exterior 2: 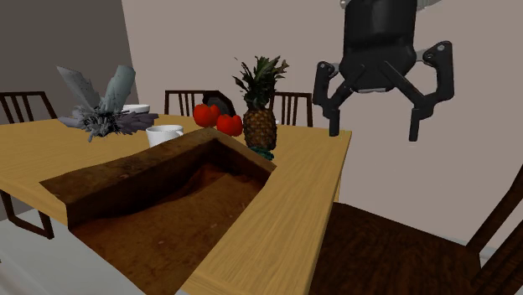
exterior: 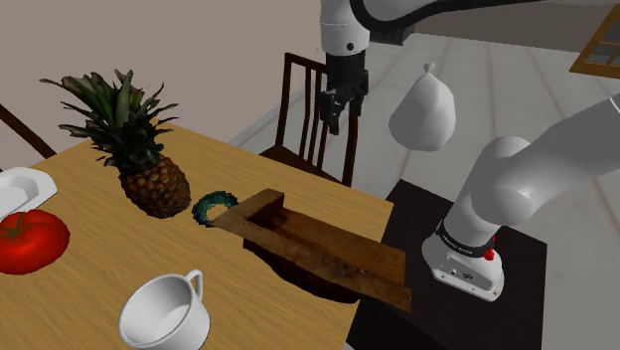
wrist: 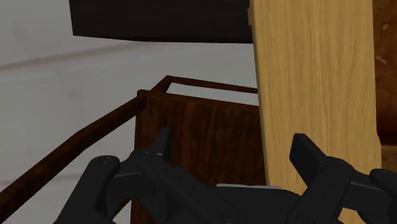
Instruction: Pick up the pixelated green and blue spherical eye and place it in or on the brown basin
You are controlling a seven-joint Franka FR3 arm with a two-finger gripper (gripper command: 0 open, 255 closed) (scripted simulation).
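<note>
The green and blue eye (exterior: 211,207) lies on the wooden table (exterior: 79,288) between the pineapple and the near corner of the brown basin (exterior: 328,254), which partly hides it. In the second exterior view the eye (exterior 2: 266,154) peeks out at the pineapple's foot, behind the basin (exterior 2: 159,218). My gripper (exterior: 337,109) hangs open and empty high above the chair at the table's far edge, well apart from the eye. Its fingers stand wide apart in the second exterior view (exterior 2: 374,130). In the wrist view the gripper (wrist: 235,149) looks down on the chair and the table's edge (wrist: 318,83).
A pineapple (exterior: 139,149), a tomato (exterior: 28,241), a white cup (exterior: 167,310) and a white dish (exterior: 22,187) stand on the table. A dark chair (exterior: 316,109) sits under the gripper. A white pear-shaped object (exterior: 424,111) floats beside the arm. A grey spiky object (exterior 2: 102,107) lies at the far end.
</note>
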